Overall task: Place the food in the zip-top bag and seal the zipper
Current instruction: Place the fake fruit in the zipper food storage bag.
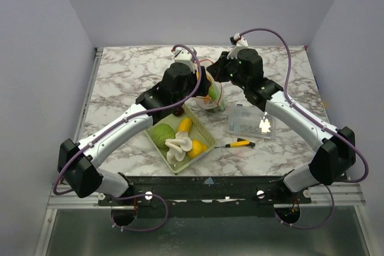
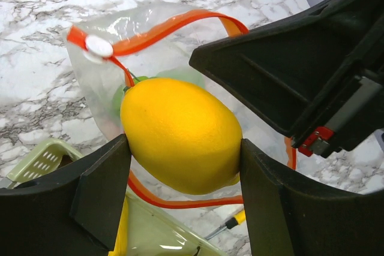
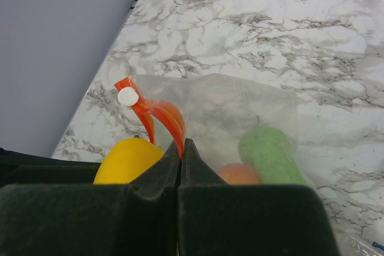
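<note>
My left gripper point(image 2: 183, 169) is shut on a yellow lemon point(image 2: 179, 131) and holds it over the open mouth of the clear zip-top bag point(image 2: 102, 97). The red-orange zipper strip point(image 2: 174, 25) loops round the mouth, with a white slider point(image 2: 99, 46) at its end. My right gripper point(image 3: 182, 145) is shut on the zipper strip point(image 3: 162, 118) and holds that edge up. Inside the bag point(image 3: 228, 106) lie a green piece point(image 3: 270, 154) and a peach-red piece point(image 3: 240, 174). In the top view the bag point(image 1: 215, 99) stands between both grippers.
A pale green mesh basket point(image 1: 180, 163) near the left arm holds a green cabbage point(image 1: 161, 135), a white piece point(image 1: 179, 144) and two yellow pieces. A rigid clear box point(image 1: 247, 121) and a yellow-and-black screwdriver point(image 1: 240, 143) lie to the right.
</note>
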You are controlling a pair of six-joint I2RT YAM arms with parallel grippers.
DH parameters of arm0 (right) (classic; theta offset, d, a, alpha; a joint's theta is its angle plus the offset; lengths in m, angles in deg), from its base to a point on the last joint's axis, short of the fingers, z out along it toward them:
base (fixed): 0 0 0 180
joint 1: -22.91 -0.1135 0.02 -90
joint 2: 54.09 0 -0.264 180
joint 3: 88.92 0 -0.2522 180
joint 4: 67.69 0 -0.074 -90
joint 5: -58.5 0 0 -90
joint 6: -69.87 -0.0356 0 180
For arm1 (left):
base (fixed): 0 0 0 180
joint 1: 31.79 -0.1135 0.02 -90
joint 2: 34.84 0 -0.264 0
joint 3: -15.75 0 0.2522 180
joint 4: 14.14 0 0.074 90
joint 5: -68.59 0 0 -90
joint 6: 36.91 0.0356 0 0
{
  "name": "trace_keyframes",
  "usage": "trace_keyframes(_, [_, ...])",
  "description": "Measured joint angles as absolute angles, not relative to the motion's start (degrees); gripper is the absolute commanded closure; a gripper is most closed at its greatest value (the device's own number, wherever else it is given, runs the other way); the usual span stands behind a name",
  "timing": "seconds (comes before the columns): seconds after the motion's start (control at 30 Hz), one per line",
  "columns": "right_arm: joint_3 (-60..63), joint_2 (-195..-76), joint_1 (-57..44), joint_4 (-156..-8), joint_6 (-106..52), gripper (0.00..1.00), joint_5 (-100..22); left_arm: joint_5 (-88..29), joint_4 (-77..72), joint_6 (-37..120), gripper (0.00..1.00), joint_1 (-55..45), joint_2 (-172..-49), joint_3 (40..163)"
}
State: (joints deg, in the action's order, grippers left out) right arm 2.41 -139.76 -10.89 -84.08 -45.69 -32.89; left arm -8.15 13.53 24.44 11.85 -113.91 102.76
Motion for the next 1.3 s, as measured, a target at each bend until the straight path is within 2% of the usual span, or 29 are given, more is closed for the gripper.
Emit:
trace_keyframes(0.83, [2.4, -139.0, -10.9, -84.1, -44.5, 0.99, -32.6, -6.8, 14.7, 22.6, 0.92, 11.9, -121.2, 107.4])
trace_keyframes(0.93, [2.4, -139.0, -10.9, -84.1, -44.3, 0.99, -32.4, -5.7, 14.7, 21.9, 0.85, 11.8, -122.3, 108.5])
trace_keyframes(1.03, [2.4, -139.0, -10.9, -84.1, -44.1, 0.99, -32.4, -3.6, 13.8, 21.6, 0.73, 11.8, -122.9, 108.5])
trace_keyframes(1.23, [2.4, -139.0, -10.9, -84.1, -43.7, 0.99, -32.4, 0.8, 10.8, 20.9, 0.72, 11.1, -124.1, 108.2])
trace_keyframes(1.3, [2.4, -139.0, -10.9, -84.1, -43.6, 0.99, -32.4, 1.4, 10.2, 20.5, 0.66, 10.6, -124.6, 108.2])
